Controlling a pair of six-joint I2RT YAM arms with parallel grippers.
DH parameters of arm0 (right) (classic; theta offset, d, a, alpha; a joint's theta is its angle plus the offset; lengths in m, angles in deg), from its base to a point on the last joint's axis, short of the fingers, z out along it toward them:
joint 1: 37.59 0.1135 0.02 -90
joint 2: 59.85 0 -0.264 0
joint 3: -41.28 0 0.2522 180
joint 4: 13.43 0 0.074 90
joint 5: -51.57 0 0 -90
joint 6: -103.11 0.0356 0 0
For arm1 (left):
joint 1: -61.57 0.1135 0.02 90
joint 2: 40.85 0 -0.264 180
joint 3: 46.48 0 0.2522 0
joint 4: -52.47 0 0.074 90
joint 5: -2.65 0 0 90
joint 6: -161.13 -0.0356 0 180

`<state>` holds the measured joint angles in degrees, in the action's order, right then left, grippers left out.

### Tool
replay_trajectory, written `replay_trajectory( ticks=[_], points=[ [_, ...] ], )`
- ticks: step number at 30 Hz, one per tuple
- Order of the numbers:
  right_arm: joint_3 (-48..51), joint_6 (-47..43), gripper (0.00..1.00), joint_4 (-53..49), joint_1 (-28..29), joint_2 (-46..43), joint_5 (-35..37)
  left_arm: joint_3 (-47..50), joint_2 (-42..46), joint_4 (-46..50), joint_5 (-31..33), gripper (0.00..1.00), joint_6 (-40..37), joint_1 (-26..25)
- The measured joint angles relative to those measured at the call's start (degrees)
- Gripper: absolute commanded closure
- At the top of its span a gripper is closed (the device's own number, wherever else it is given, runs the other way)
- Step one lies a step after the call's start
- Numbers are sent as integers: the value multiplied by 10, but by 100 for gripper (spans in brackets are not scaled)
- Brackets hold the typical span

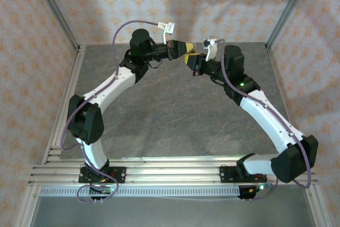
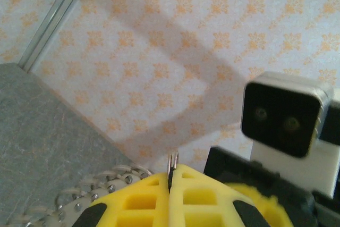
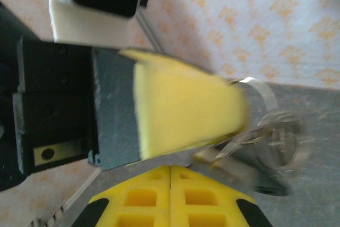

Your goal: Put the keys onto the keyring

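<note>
Top view: left tool (image 1: pixel 180 48) and right tool (image 1: pixel 193 58) meet tip to tip, upper centre, above the worktop (image 1: pixel 159 120). Left wrist: left tool (image 2: pixel 171 176) closed, pinching the keyring (image 2: pixel 172 159) by its wire at bottom centre, beaded chain (image 2: pixel 101 187) lower left. Right wrist: right tool (image 3: pixel 170 171) closed finger to finger at bottom centre; keyring (image 3: pixel 279 142) blurred, centre right.

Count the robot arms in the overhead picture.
2. The left arm rises from the near-left base, the right arm from the near-right base; both reach toward the far middle. None seems hidden.
</note>
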<state>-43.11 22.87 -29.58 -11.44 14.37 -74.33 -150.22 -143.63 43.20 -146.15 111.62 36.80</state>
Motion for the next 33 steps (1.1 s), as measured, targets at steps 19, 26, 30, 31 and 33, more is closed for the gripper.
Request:
replay_trajectory(
  ticks=[19,26,30,31,33],
  points=[
    [69,169,68,141,-121,-61,-26,0,0,-1,6,100,0,-3],
    [71,246,75,194,-121,3,-25,0,0,-2,6,100,0,-3],
    [83,267,78,217,-111,9,-26,0,0,-4,6,100,0,-3],
    [84,269,78,220,-103,10,-27,0,0,-4,6,100,0,-3],
    [84,269,79,224,-82,13,-26,0,0,-4,6,100,0,-3]
  ],
)
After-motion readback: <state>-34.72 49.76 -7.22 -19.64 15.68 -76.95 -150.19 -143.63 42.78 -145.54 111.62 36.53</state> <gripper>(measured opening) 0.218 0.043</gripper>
